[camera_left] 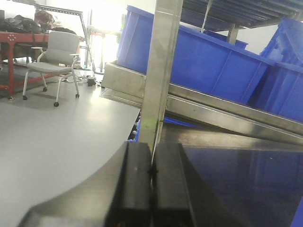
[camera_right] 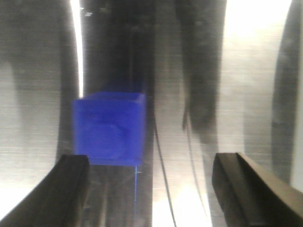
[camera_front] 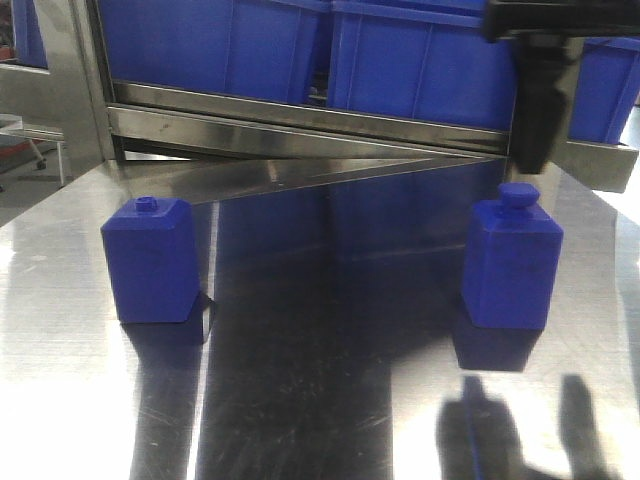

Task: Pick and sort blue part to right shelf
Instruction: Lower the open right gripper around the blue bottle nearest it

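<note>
The shiny steel desk (camera_front: 300, 400) is closest to us. Two blue blocks stand on it, well apart, with dark shadows in front of them. On the left is the short block (camera_front: 150, 262) with a tiny knob on top. On the right is the blue part (camera_front: 512, 262). It is taller and has a wide flat cap on a short neck. Both stand straight up.

The right hand (camera_front: 530, 150) hangs just above the cap of the blue part and does not seem to touch it. The right wrist view looks down and is blurry. In it the two black fingers (camera_right: 71, 189) are spread wide with nothing between them. The blue part (camera_right: 111, 127) shows on the desk below, closer to one finger than to the other.

The left hand (camera_left: 151, 189) is squeezed tight. Its two fingers press flat together and hold nothing. Just past it a steel post (camera_left: 161, 71) stands up.

Behind the blocks is the right shelf (camera_front: 300, 125). Its flat steel rail runs along the far edge of the desk. Big blue bins (camera_front: 220, 45) sit on the shelf.

Far away, in the left wrist view, a grey chair (camera_left: 59, 56) on wheels stands on a grey floor (camera_left: 57, 142).

The blue part is on the desk, not on the shelf.
</note>
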